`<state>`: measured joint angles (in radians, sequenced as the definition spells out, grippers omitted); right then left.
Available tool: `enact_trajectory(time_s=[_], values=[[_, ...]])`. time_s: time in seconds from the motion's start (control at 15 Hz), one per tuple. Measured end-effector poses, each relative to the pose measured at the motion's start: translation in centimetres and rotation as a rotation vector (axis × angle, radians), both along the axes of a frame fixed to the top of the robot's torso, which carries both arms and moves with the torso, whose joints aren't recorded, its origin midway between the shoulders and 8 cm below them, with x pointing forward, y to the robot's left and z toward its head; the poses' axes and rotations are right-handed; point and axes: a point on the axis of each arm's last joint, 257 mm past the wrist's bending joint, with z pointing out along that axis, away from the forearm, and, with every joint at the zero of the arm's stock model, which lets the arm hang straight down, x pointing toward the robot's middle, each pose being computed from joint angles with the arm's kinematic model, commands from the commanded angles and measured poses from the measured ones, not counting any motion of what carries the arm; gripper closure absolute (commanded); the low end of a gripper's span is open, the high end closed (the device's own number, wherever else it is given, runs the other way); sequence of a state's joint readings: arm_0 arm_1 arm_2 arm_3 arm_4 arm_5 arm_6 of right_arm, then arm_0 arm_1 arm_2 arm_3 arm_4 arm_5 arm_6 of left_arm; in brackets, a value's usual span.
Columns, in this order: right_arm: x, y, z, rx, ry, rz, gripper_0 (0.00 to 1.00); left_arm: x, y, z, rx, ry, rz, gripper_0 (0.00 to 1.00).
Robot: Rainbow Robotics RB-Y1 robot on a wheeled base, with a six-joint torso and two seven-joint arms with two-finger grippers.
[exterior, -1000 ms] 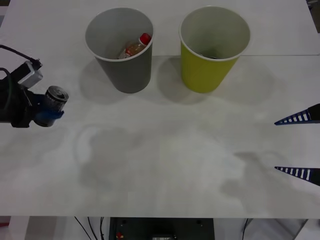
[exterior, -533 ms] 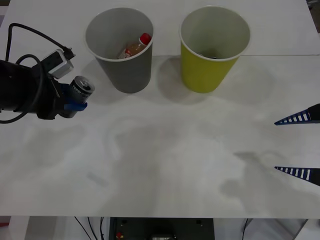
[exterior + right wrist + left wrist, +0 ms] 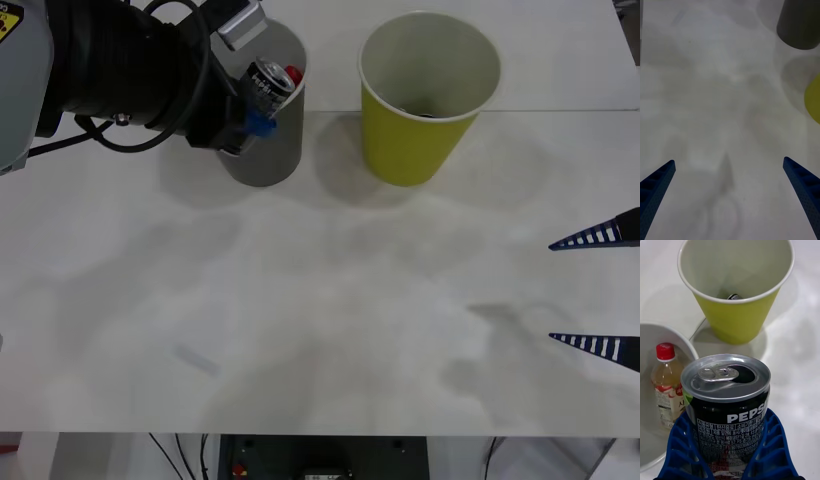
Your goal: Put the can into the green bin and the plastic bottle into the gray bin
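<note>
table, white, carries both bins near its far edge; gray bin far-left, green bin beside it toward the right, apart; left gripper above the gray bin's opening, fingers clamped on the can, can upright with its opened top showing; plastic bottle leaning inside the gray bin, red cap up; right gripper at the table's right edge, fingers spread apart, holding nothing.

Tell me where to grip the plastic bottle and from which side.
Grip the plastic bottle at its neck under the red cap, coming from above through the gray bin's open mouth. It leans against the wall inside, cap uppermost, so the walls likely block any side approach.
</note>
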<state>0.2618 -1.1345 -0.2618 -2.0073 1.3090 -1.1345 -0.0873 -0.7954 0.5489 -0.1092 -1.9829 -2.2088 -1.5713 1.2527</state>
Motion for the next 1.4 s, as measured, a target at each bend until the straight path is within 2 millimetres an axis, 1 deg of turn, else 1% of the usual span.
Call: enact_trajectory(time_s=[0.13,0.27,0.4,0.67,0.8,0.93,1.13,1.27,1.4], values=[[0.0,0.0,0.0,0.0,0.0,0.0,0.0,0.8,-1.9,1.2,0.009,-0.001,-0.025,1.0],[0.0,0.0,0.0,0.0,0.0,0.0,0.0,1.9,-4.1,3.1,0.04,-0.012,-0.044,1.0],[0.0,0.0,0.0,0.0,0.0,0.0,0.0,3.0,-5.6,4.9,0.058,-0.011,-0.051,1.0],[0.0,0.0,0.0,0.0,0.0,0.0,0.0,5.4,-8.2,7.0,0.083,0.021,-0.06,1.0],[0.0,0.0,0.0,0.0,0.0,0.0,0.0,6.2,-9.7,7.9,0.091,0.043,-0.059,0.99],[0.0,0.0,0.0,0.0,0.0,0.0,0.0,6.5,-11.3,7.7,0.122,0.07,-0.061,0.99],[0.0,0.0,0.0,0.0,0.0,0.0,0.0,6.3,-13.2,5.9,0.201,0.11,-0.061,0.99],[0.0,0.0,0.0,0.0,0.0,0.0,0.0,6.2,-14.3,5.1,0.203,0.128,-0.058,0.99],[0.0,0.0,0.0,0.0,0.0,0.0,0.0,6.9,-15.7,5.1,0.171,0.104,-0.053,0.99]])
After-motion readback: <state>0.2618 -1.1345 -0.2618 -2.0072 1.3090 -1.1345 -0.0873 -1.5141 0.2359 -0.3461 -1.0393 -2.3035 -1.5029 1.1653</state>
